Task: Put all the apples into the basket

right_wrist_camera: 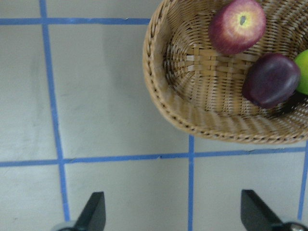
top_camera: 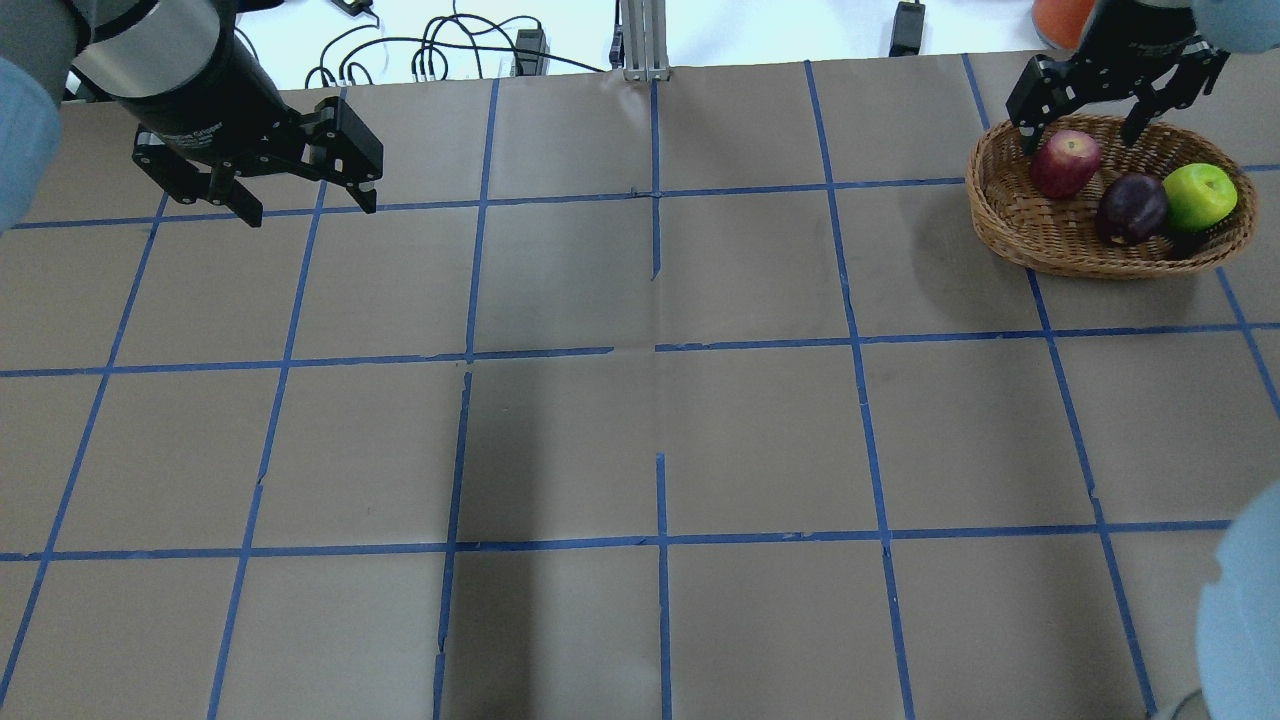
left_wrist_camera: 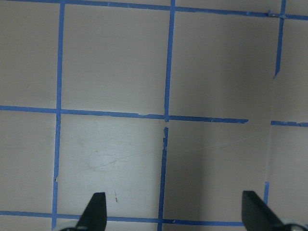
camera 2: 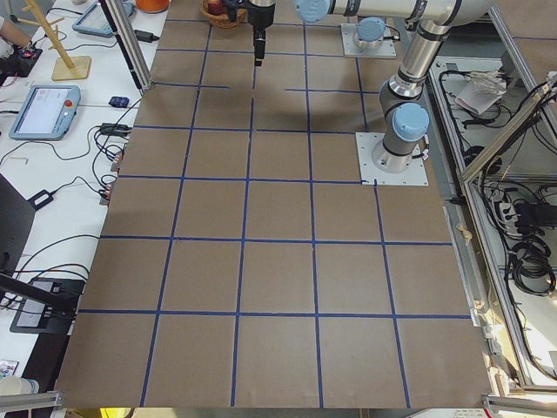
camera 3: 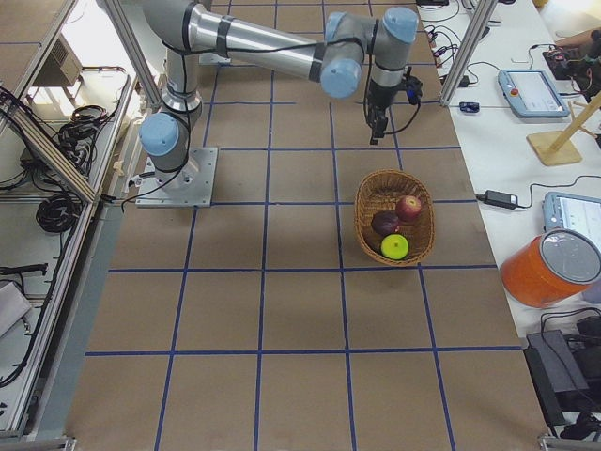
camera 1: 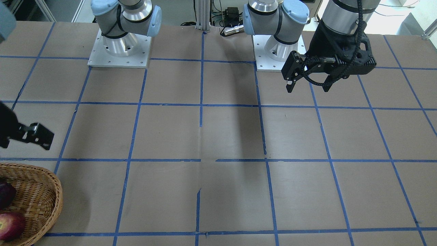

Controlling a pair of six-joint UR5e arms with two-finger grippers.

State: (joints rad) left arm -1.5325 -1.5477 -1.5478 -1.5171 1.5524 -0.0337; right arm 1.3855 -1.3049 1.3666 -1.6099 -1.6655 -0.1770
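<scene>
The wicker basket stands at the table's far right and holds three apples. A red apple, a maroon apple and a lime-green apple lie side by side in it. My right gripper hovers open and empty above bare table just beside the basket's near left rim. Its wrist view shows the basket, the red apple and the maroon apple ahead of the spread fingers. My left gripper hangs open and empty over bare table at the far left.
Blue tape lines grid the brown table. Both arm bases are bolted at the robot's edge. Beside the table, past the basket, stand an orange container and tablets. Cables lie beyond the far edge.
</scene>
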